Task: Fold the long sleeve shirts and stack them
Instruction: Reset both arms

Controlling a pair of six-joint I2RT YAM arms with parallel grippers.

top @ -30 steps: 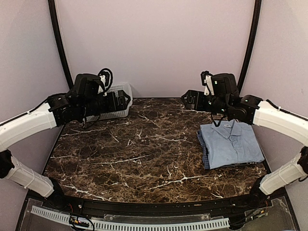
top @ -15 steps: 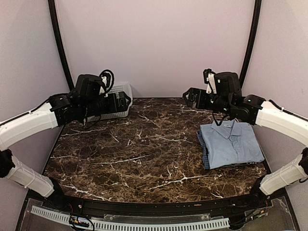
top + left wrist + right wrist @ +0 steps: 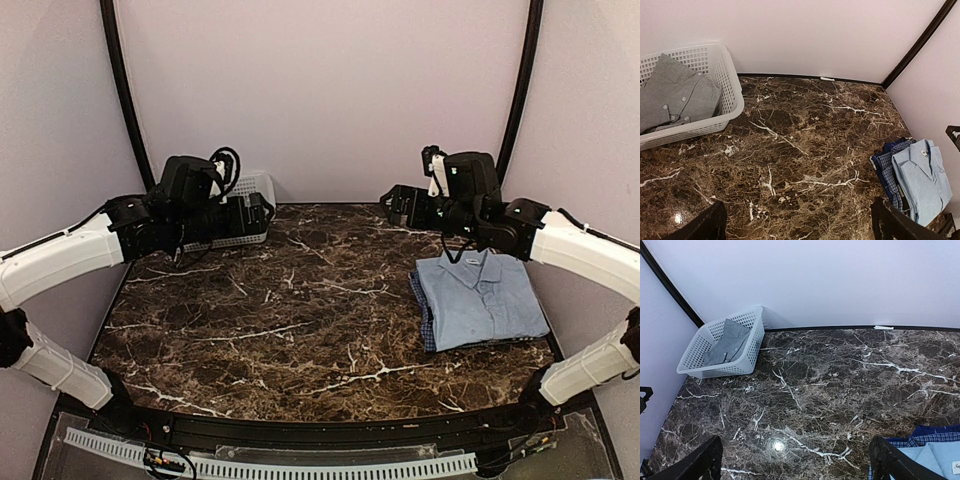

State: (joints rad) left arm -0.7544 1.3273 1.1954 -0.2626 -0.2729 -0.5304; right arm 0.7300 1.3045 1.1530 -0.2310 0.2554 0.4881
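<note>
Over the far left corner of the counter (image 3: 300,310), the left tool (image 3: 262,210) hangs with its fingers (image 3: 710,226) spread wide and nothing between them. It is close by the white lattice basket (image 3: 728,70), in which a grey shirt (image 3: 675,95) lies loose. Opposite, the right tool (image 3: 396,206) is equally spread and empty, raised beyond the stack on the counter's right side. That stack is a folded light blue shirt (image 3: 482,298), collar toward the far wall, atop a blue checked shirt (image 3: 884,170) and a dark blue shirt (image 3: 935,432).
</note>
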